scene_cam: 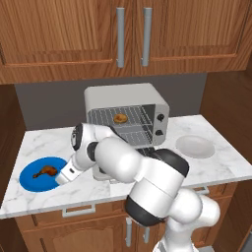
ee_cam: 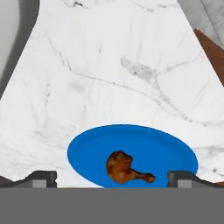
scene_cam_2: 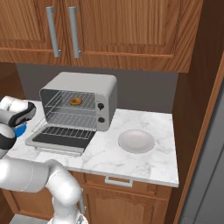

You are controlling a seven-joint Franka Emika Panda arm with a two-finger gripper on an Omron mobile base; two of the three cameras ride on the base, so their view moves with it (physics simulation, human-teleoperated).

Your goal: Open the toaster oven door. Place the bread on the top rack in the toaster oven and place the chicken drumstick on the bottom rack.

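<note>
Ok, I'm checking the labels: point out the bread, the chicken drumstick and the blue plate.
bread (scene_cam: pixel 120 118): left base view, middle of the bun on the top rack.
chicken drumstick (ee_cam: pixel 120 166): hand view, its thick meaty end.
blue plate (ee_cam: pixel 92 148): hand view, bare blue surface left of the drumstick.

A white marble counter (scene_cam: pixel 44 140) with grey veins runs along the far wall (scene_cam: pixel 49 106), which is plain dark grey. Above it hang brown wooden cabinets (scene_cam: pixel 59 34) with two long grey handles (scene_cam: pixel 120 37). Below the counter are wooden drawers and doors with grey handles (scene_cam_2: pixel 118 180). On the right stands a tall wooden panel (scene_cam_2: pixel 199 109).
</note>
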